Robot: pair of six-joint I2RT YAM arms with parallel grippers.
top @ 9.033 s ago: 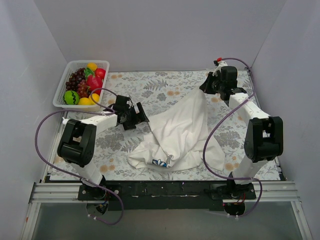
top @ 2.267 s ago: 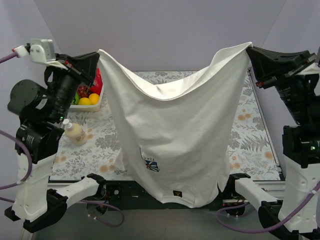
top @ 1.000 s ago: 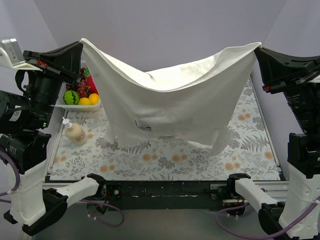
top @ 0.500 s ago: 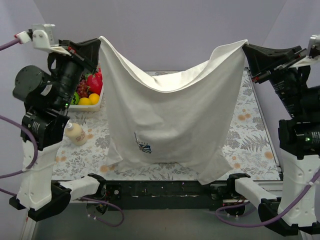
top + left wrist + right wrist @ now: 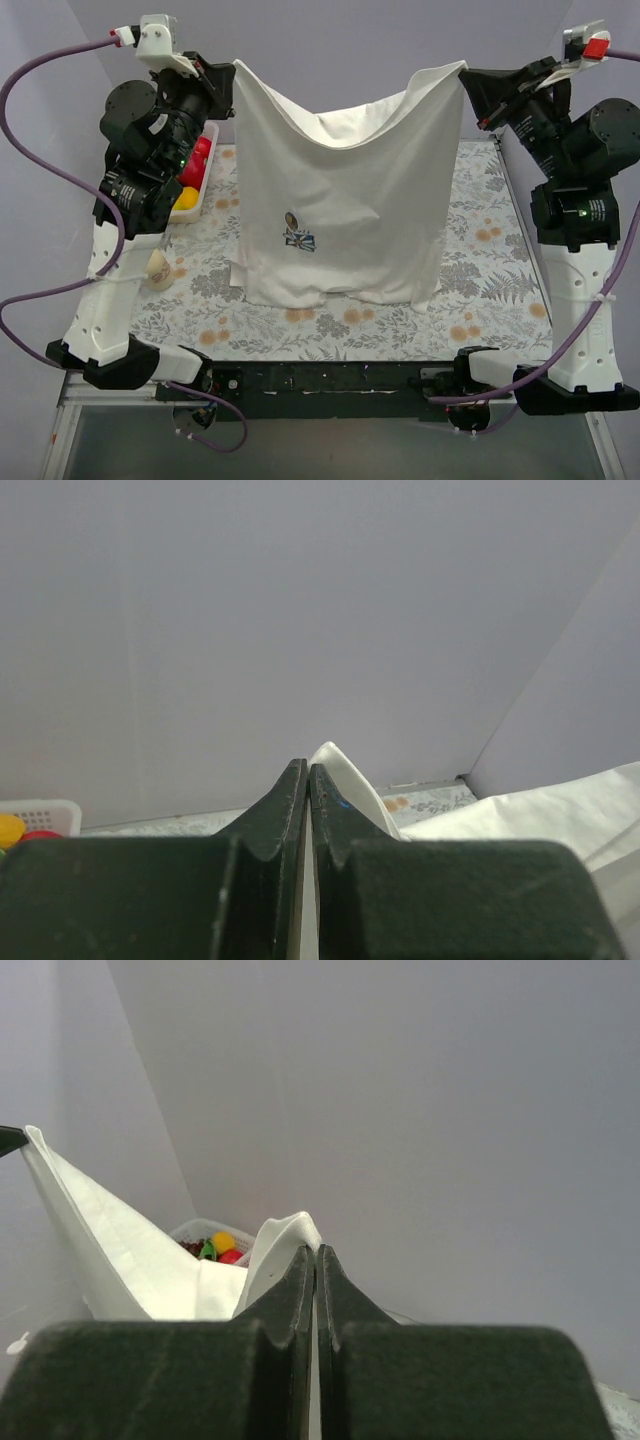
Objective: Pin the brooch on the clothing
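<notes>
Floral mat (image 5: pixel 500 250) lies below the T-shirt (image 5: pixel 350 190), its corners pinched by our left gripper (image 5: pixel 228 72) at ten o'clock, right gripper (image 5: pixel 468 84) at two. We should lower evenly, cloth taut

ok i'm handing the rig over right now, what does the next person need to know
Left fingers: shut on one top corner of the T-shirt.
Right fingers: shut on the other top corner.
T-shirt: hangs spread between the arms, its lower edge free above the table.
Brooch: a small dark round spot on the shirt front, just above the flower print. Too small to tell if it is fastened.
Done: shirt lifted and spread.
Left: probably lay it flat and check the pin.
</notes>
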